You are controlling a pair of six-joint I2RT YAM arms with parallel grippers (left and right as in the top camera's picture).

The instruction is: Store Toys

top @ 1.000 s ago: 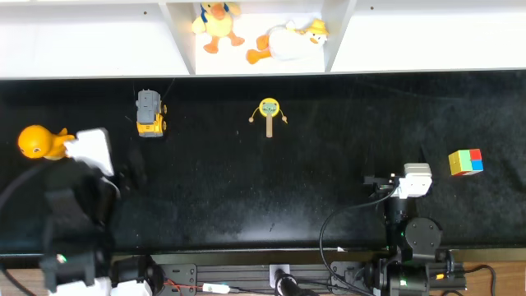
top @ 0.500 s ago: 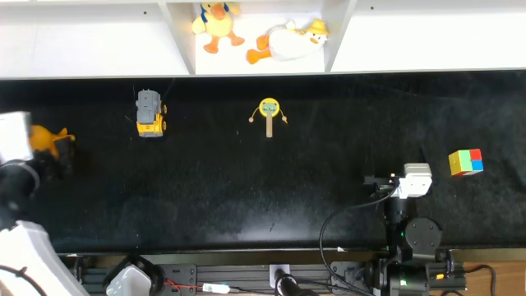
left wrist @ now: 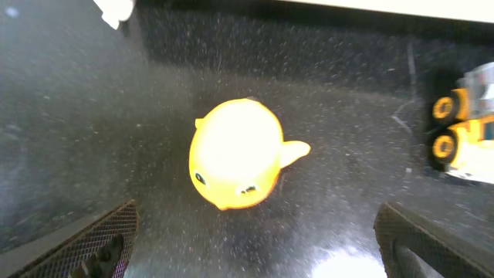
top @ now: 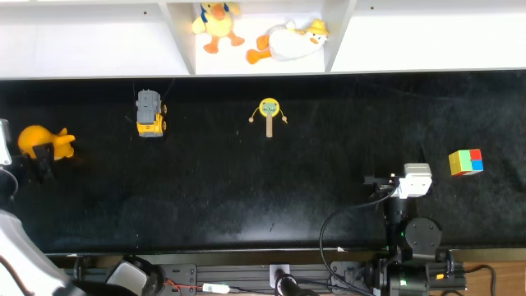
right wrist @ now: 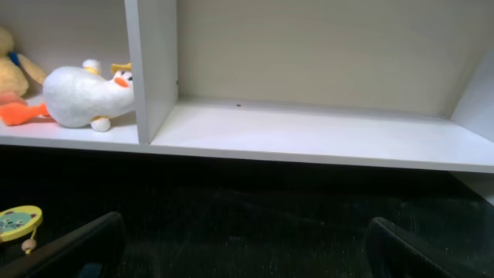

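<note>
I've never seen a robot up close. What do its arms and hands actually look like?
The right arm is made of rounded black joints, with a white block at its wrist and looping black cables near its base. The left arm shows a pale white link. The left hand and right hand each have two dark, flat fingers; the left's look mesh-textured.

1. The left arm (top: 11,234) rises from the near left corner of the bench and leans out to the left edge, with its wrist tipped downward.
2. The black two-finger left end effector (left wrist: 258,243) is held well above the bench, its fingers spread wide.
3. The right arm (top: 408,215) is folded close over its base at near right.
4. The black two-finger right end effector (right wrist: 245,249) points level toward the far side, its fingers wide apart.
</note>
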